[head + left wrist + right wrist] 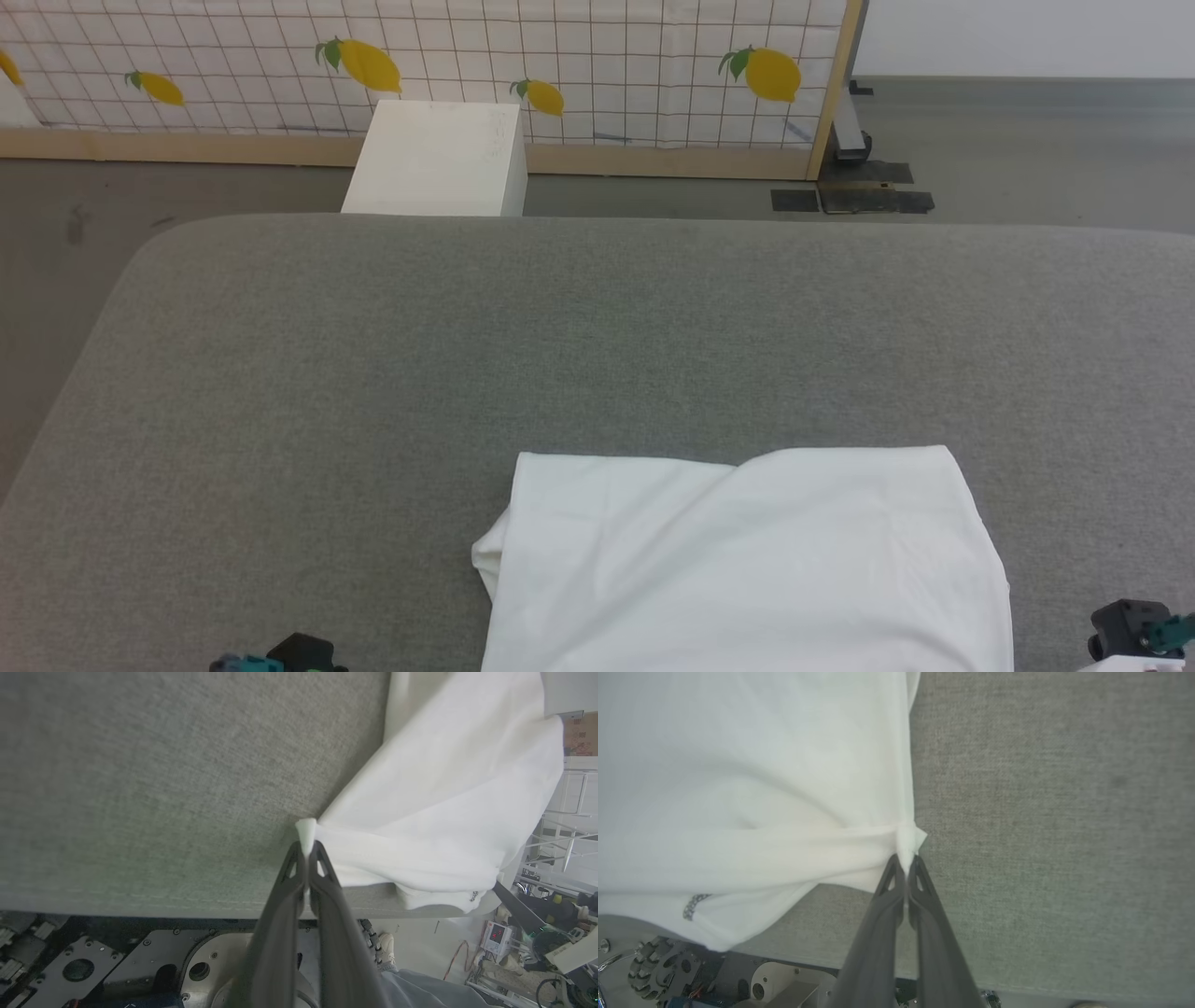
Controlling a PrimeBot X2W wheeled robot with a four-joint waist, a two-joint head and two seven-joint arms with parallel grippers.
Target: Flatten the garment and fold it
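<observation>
White garment (747, 560) lies folded over on grey table (373, 373).

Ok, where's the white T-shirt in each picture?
Head view: the T-shirt lies at the bottom, right of the middle, on the grey surface.
Left wrist view: upper right, a corner pinched in the left claw.
Right wrist view: upper left, its edge pinched in the right claw.
Shared landmark: the grey surface underneath.

Nothing was legible: the red display on a small meter (495, 935) and the dark print (473, 896) on the garment (448, 788) were too small.
</observation>
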